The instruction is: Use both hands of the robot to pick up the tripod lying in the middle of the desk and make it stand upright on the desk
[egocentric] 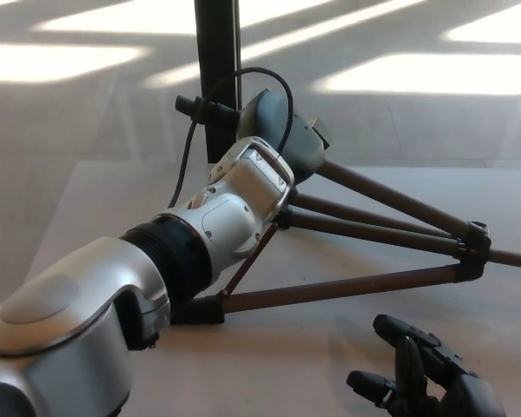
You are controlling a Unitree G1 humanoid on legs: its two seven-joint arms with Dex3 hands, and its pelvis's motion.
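Observation:
The tripod (365,233) lies tilted on the pale desk (104,200), its brown legs coming together to the right at a black collar (471,249). Its lowest leg (330,289) rests along the desk. My left hand (282,135), at the end of the big silver forearm (226,217), is shut on one leg near its foot end, which is raised above the desk; the leg's black foot (198,108) sticks out to the left of it. My right hand (421,382) stands open at the bottom right, fingers spread, below the lowest leg and apart from it.
A black upright post (217,61) stands just behind the desk's far edge, close to the held leg's foot. A black cable (191,139) loops from my left wrist. Sunlit floor lies beyond the desk.

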